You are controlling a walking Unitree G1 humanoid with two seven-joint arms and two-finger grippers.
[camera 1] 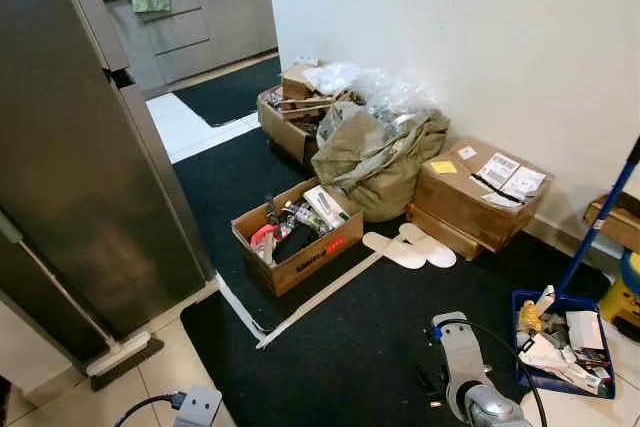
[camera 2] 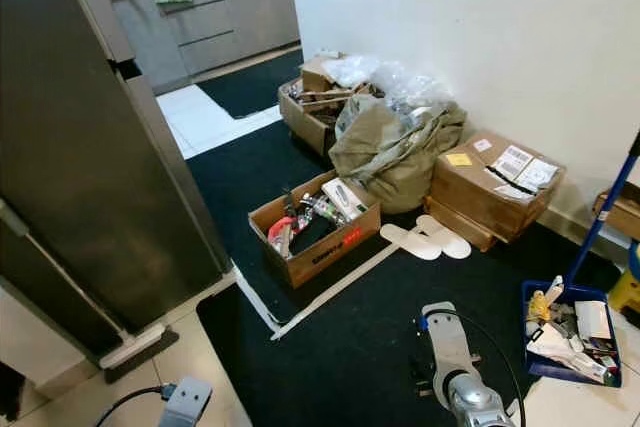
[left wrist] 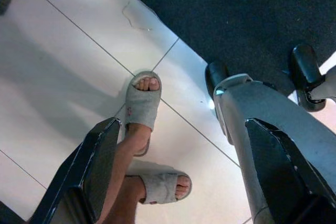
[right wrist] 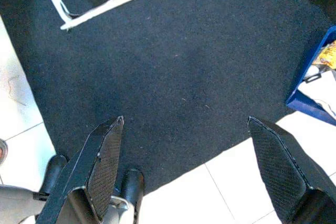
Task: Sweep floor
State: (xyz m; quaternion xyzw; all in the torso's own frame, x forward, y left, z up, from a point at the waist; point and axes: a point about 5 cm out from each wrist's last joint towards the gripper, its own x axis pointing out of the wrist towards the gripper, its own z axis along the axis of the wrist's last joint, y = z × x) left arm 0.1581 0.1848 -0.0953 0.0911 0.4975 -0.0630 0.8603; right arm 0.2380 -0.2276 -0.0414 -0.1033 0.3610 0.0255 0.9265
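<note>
A broom leans against the fridge at the left, its grey handle (camera 1: 55, 287) slanting down to the head (camera 1: 118, 353) on the tiles. At the right stands a blue dustpan (camera 1: 532, 375) full of rubbish, its blue handle (camera 1: 598, 227) rising up. My left gripper (left wrist: 181, 129) hangs open over white tiles with nothing between its fingers. My right gripper (right wrist: 184, 124) is open too, above the black carpet (right wrist: 178, 61), holding nothing. Both silver arms (camera 1: 465, 367) hang low at the bottom of the eye views.
A person's feet in grey slippers (left wrist: 140, 106) stand on the tiles under my left gripper. On the carpet lie an open cardboard box (camera 1: 300, 237), a stuffed sack (camera 1: 375, 152), more boxes (camera 1: 475, 192), white slippers (camera 1: 412, 249) and white tape (camera 1: 320, 297). The dark fridge (camera 1: 80, 147) walls off the left.
</note>
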